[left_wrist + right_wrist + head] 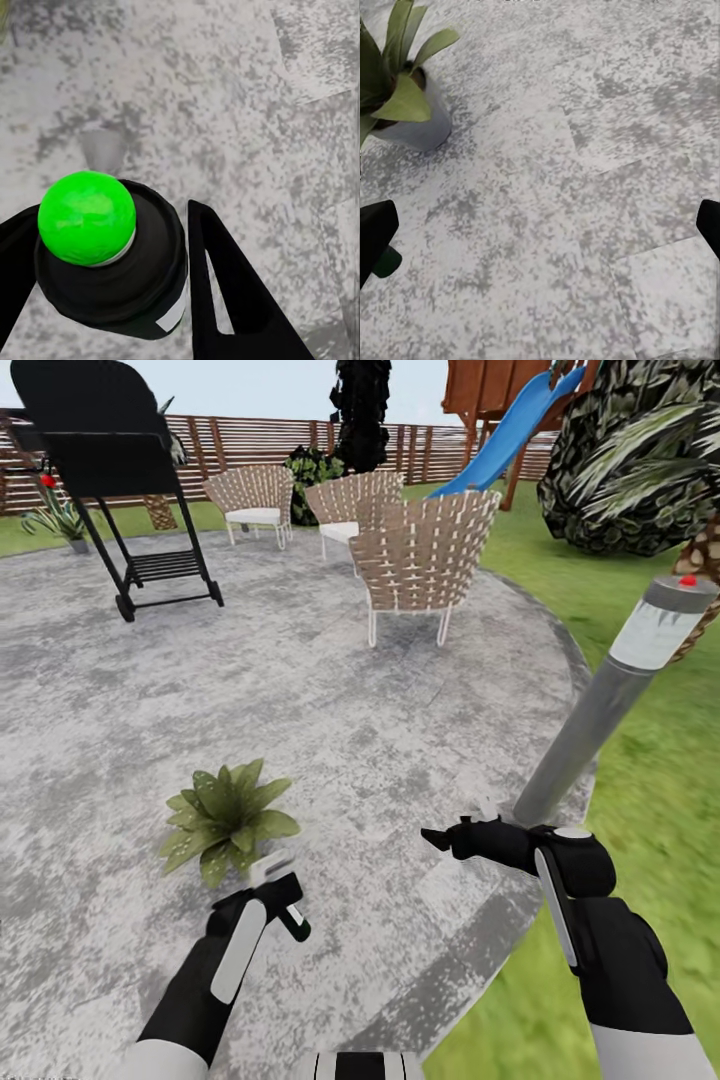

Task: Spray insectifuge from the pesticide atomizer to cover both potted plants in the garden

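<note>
Dark green plastic sits clamped between the black fingers of our left gripper (272,895): we are holding the pesticide atomizer (283,892) by its body, the bottle slanting down and to the right in the head view. Its long axis therefore runs on a tilt, not upright. In the left wrist view we look along that axis onto a rounded bright green end (87,217) seated in the dark barrel, a finger (225,292) pressed against each side. Which way the nozzle faces we cannot tell from these pictures.

We judge the bottle light and rigid, its smooth round wall liable to twist in a two-finger pinch, so a hold across the mid-body, clear of the trigger, seems the safest.

Just beyond the left gripper, a potted plant (225,816) spreads its broad leaves on the mottled grey stone patio (350,710); the small white specks on them look like their own pattern, so spraying looks not yet begun.

Our right gripper (450,842) hangs empty over the patio, fingertips (375,229) spread wide, near the base of a grey post (600,710) at the lawn's (660,830) edge.
</note>
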Robot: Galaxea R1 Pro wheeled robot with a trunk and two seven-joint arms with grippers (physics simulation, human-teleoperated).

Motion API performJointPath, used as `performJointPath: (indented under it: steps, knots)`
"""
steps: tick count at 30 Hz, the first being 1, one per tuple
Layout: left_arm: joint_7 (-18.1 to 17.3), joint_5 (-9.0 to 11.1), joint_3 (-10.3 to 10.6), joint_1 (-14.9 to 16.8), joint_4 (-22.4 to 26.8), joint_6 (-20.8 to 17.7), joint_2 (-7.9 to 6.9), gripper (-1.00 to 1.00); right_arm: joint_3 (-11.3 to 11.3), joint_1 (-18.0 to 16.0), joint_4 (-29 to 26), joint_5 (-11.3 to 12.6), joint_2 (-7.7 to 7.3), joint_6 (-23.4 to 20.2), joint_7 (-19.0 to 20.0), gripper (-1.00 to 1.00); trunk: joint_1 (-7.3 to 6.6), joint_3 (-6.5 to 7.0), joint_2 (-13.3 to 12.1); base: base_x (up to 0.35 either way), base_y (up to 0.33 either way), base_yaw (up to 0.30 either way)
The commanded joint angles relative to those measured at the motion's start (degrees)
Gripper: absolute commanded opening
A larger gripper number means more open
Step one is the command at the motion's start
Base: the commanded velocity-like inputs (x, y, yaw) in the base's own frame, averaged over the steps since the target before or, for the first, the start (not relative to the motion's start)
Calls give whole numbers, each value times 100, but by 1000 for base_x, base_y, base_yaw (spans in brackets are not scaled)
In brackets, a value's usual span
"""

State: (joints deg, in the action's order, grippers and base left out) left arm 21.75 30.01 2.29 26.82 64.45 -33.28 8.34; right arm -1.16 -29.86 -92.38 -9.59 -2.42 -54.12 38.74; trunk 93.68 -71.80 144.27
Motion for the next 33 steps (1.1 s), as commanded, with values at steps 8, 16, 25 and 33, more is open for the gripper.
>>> performJointPath:
  steps: [8, 16, 25, 33]
  knots:
    - [66, 66, 27, 6, 15, -12, 28, -100, 10, 5, 1, -52, 13, -13, 46, 100, 1, -5, 2, 228, -277, 282]
    - [664, 385, 381, -35, 442, 143, 96, -100, 11, 7, 1, -52, 14, -7, 45, 100, 1, -5, 2, 215, -205, 228]
    - [1528, 1261, 851, -37, 560, 313, 102, -100, 11, 7, 1, -60, 14, -2, 45, 100, 1, -5, 2, 13, -13, 12]
    - [2660, 1823, 1197, -32, 1018, 572, 90, -100, 11, 7, 1, -67, 14, -5, 45, 100, 1, -5, 2, 0, 0, 0]
